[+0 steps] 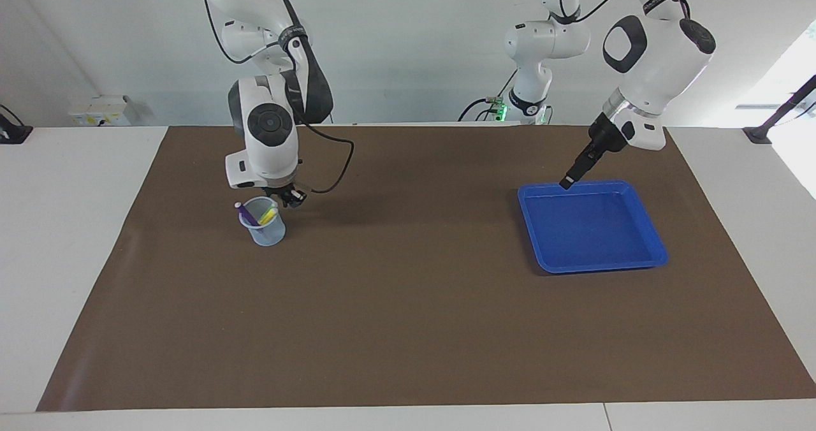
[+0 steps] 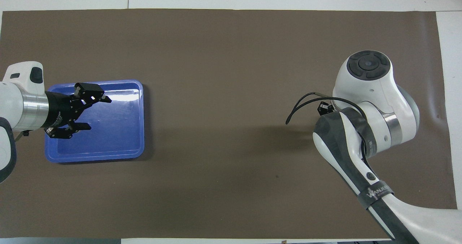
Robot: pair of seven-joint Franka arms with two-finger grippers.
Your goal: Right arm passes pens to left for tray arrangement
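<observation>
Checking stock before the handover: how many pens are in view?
2 visible for sure: a purple pen and a yellow pen, both standing in the cup. A green one may be hidden beside the yellow.

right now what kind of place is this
Most likely a robotics lab test bench: two white Franka arms work over a brown mat, with only a blue tray and a small cup of marker pens laid out.
</observation>
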